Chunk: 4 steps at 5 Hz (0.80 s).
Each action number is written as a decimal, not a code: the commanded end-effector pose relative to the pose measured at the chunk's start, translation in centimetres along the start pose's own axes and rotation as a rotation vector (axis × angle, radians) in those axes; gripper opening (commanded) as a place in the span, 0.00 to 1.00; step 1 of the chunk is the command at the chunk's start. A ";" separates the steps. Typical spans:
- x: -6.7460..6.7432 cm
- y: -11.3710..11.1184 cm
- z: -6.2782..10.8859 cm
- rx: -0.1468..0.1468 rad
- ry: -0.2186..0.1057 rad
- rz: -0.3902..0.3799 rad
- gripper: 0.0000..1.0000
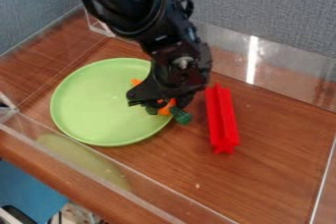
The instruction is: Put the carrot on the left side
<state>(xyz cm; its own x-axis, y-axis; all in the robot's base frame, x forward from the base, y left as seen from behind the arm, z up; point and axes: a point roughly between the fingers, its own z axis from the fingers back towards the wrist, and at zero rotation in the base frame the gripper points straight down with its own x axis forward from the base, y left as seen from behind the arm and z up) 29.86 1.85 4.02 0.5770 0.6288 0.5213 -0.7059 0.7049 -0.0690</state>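
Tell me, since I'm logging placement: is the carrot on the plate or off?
On: the carrot lies at the green plate's right rim, under the claw.

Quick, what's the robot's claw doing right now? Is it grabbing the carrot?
Gripper: down over the carrot at the green plate's right edge, fingers on either side; whether it has actually gripped the carrot cannot be told.
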 end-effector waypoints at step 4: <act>1.9 -0.1 2.0 0.109 -0.023 0.107 0.00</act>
<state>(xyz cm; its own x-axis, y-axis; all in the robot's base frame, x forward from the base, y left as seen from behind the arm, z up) 29.53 2.29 5.03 0.5103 0.6903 0.5129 -0.8087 0.5880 0.0133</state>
